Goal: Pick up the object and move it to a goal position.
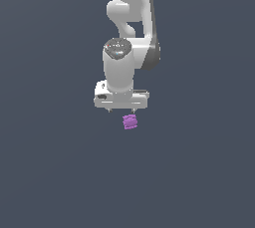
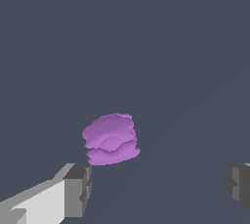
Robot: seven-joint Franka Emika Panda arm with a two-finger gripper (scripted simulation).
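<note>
I am looking at an early stage of the job: nothing is picked up yet. The purple block (image 1: 130, 122) is lying on the dark bench (image 1: 50, 172), just below the gripper (image 1: 121, 110) in the exterior view and a little toward that view's right of its centre. In the wrist view the block (image 2: 111, 139) is sitting free, ahead of the fingers (image 2: 78, 189), with its lower left corner all but meeting the left fingertip. The jaws are standing spread wide, far wider than the block, and they are pinching nothing.

So, as I judge it, the approach is partly made, while the lining-up, the descent around the block, the closing, the lift and the carry are all left to do.

What I am missing: no goal marker is showing in either view, so I cannot say where the block has to end up. The far finger is cut off at the wrist view's edge. The fingertips are barely showing under the hand in the exterior view, and I cannot tell how high they are hanging above the bench.
</note>
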